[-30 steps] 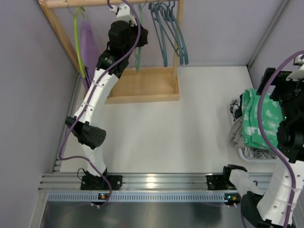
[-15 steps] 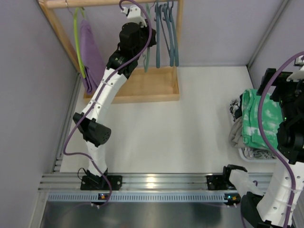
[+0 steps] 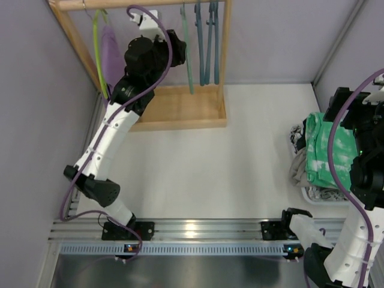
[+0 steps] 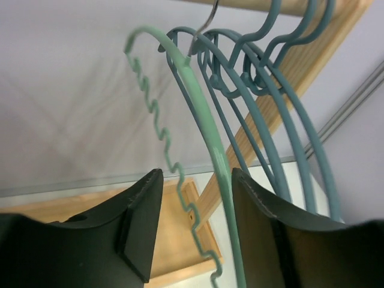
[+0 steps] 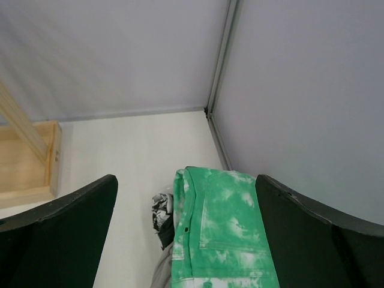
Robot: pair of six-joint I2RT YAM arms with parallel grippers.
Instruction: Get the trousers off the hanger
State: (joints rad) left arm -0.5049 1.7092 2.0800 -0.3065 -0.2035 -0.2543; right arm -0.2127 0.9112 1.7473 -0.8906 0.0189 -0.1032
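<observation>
The lilac trousers [image 3: 111, 53] hang on a yellow-green hanger [image 3: 98, 57] at the left end of the wooden rack [image 3: 180, 108]. My left gripper [image 3: 180, 48] is up at the rail, to their right. In the left wrist view it [image 4: 197, 180] is open, its jaws on either side of an empty mint-green hanger [image 4: 201, 102], whose bar lies close to the right finger. The mint-green trousers with white blotches [image 3: 327, 153] lie folded on a laundry heap at the right. My right gripper [image 3: 347, 107] hovers above them, open wide and empty; the trousers [image 5: 225, 234] show between its jaws.
Several empty blue hangers [image 3: 207, 48] hang right of the mint-green hanger [image 3: 188, 60] and crowd behind it in the left wrist view [image 4: 282, 138]. The grey-and-dark laundry heap [image 3: 297, 162] sits by the right wall. Walls close in on both sides.
My left arm's wrist and elbow have swung to the left at the rack. The blue hangers have swung back from a tilt to hang straight. The right arm has not moved.
</observation>
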